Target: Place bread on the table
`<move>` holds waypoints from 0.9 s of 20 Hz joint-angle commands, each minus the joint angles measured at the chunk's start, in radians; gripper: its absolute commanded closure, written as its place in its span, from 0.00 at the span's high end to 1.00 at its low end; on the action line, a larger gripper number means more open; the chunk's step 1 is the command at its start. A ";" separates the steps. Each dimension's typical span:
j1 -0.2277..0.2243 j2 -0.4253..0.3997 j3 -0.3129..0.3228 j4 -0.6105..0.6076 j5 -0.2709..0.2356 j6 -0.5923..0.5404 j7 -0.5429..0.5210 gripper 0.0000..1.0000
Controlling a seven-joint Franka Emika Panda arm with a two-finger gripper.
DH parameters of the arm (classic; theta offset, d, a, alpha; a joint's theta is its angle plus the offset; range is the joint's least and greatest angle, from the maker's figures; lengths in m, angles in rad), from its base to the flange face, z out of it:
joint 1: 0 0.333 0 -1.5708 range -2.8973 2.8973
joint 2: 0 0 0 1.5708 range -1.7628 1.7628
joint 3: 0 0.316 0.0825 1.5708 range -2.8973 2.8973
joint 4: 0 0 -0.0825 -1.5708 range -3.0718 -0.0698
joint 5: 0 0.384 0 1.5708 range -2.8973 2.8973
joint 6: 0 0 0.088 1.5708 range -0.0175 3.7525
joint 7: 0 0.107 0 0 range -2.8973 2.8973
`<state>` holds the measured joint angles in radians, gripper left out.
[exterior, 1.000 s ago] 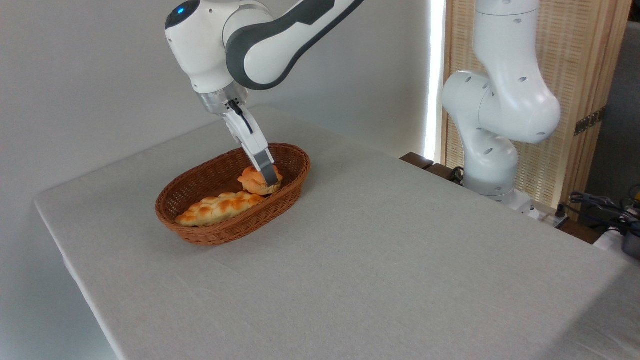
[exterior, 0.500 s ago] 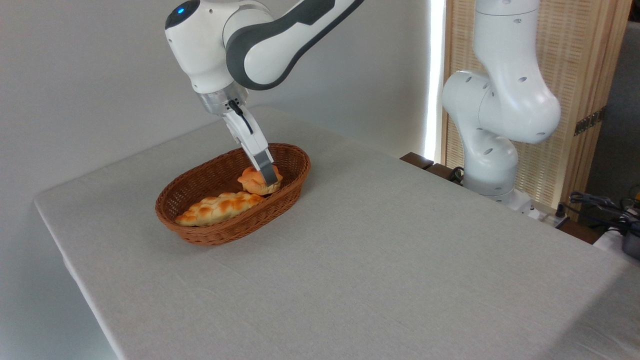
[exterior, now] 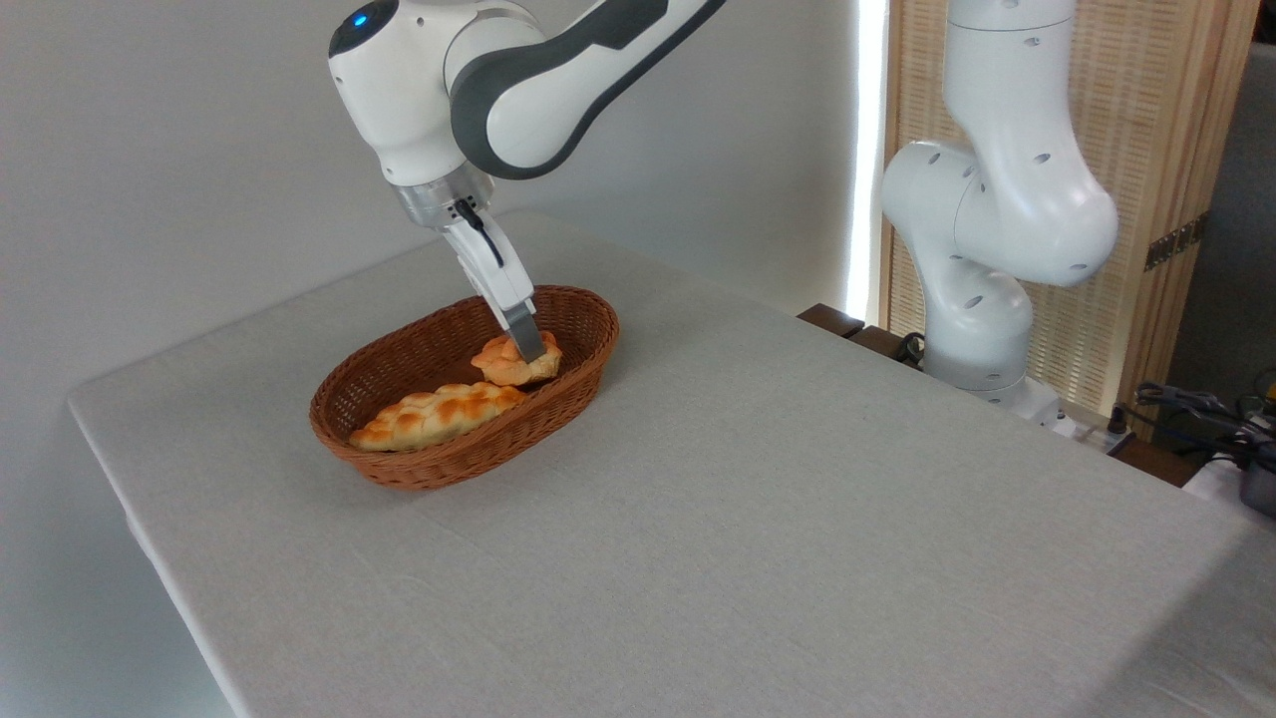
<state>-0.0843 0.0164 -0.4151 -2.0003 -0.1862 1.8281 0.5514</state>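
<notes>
Bun gripped in basket, left-centre of frame; lift-out not yet begun.

Gripper (exterior: 525, 349) reaches down at a slant from upper left, fingers closed on the bread (exterior: 515, 363); only the near finger shows clearly, the far one hidden behind the bun. Bread sits at the right end of the wicker basket (exterior: 399, 469), seemingly resting on the floor, just beside the braided loaf (exterior: 437, 415) — contact between them uncertain. Judgement: raise straight up until the bun clears the rim before any sideways travel, so it doesn't snag wicker or drag the loaf. Then carry right to open table (exterior: 758, 538), lower until it rests, release.
</notes>
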 commanded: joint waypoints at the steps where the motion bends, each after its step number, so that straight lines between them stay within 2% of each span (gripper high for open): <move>1: 0.008 0.007 0.012 0.046 -0.018 -0.001 0.004 0.00; 8: 0.026 0.005 0.033 0.130 -0.018 -0.019 -0.002 0.00; 11: 0.028 -0.003 0.079 0.161 -0.009 -0.036 0.010 0.00; 15: 0.028 -0.022 0.173 0.189 -0.009 -0.038 0.117 0.00; 18: 0.080 -0.026 0.194 0.186 -0.003 -0.064 0.250 0.00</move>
<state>-0.0445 0.0024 -0.2434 -1.8194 -0.1861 1.8075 0.6799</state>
